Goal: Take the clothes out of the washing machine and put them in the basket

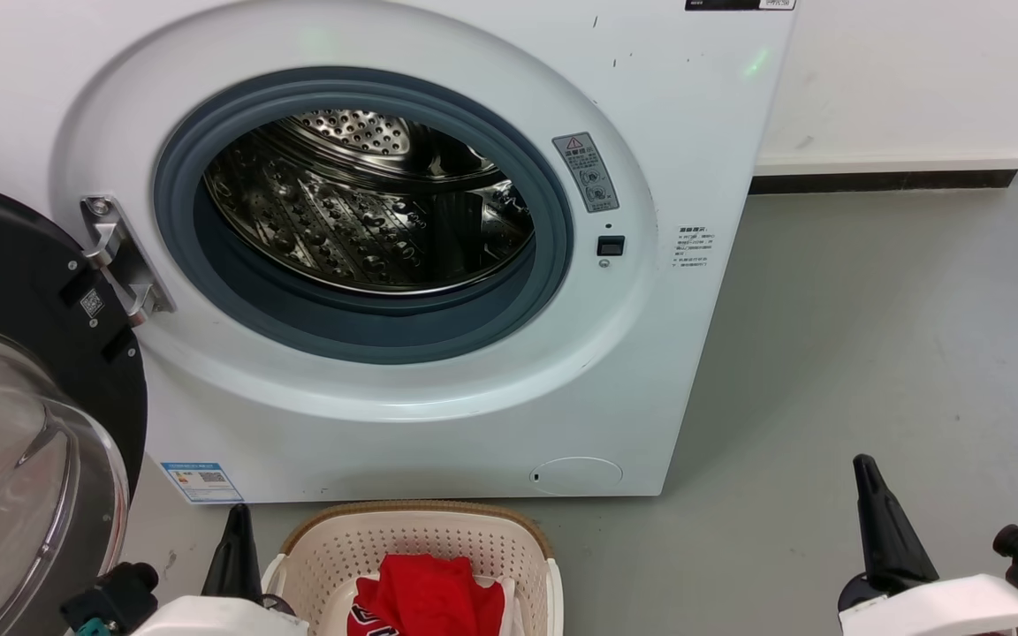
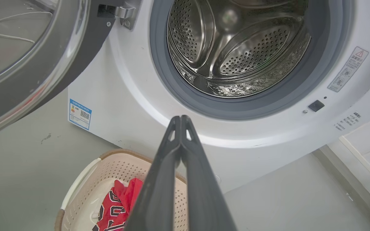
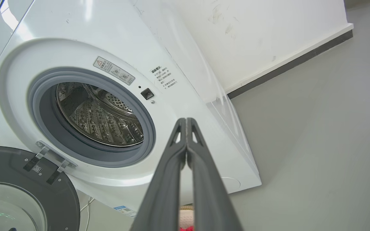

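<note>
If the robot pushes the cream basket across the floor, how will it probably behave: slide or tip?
The basket is perforated plastic holding soft red clothes, so it is probably light. It sits low and wide on the smooth grey floor, so it likely slides rather than tips. Its walls may flex a little.

You have a smooth, matt grey floor (image 1: 871, 336) across the right half of the head view. At the upper right, a white wall (image 1: 907, 71) meets it along a dark skirting strip (image 1: 880, 181) beneath a white ledge (image 1: 889, 162). Near the top centre of the right wrist view you see faint scuff marks (image 3: 218, 16) on that wall. The light is soft and even.
</note>
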Robot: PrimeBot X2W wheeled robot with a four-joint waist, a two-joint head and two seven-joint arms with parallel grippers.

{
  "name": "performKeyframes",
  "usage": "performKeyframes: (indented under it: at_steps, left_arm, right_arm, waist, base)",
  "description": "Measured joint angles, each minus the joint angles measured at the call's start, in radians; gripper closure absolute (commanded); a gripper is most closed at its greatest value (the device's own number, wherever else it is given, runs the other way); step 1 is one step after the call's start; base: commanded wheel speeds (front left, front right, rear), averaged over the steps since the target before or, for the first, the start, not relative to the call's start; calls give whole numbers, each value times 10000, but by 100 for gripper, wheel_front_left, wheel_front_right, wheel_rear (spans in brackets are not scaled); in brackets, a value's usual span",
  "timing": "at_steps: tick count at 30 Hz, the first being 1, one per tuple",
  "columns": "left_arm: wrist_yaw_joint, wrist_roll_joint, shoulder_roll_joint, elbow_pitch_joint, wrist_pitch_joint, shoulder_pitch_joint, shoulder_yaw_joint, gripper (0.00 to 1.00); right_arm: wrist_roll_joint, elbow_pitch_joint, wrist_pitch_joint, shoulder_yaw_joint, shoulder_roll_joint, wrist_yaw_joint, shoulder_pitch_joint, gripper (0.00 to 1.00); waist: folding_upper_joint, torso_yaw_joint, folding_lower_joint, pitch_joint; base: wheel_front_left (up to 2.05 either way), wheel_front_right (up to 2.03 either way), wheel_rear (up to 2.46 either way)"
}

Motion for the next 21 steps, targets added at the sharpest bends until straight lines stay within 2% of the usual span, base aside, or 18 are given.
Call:
performKeyframes:
  at_steps: [21]
  left_arm:
    - [-355, -3026, 0, 173, 708, -537, 171, 100]
  right_arm:
    - [3016, 384, 644, -186, -77, 0, -570, 100]
  waist:
    - [0, 69, 0, 29]
  base:
    - [0, 0, 0]
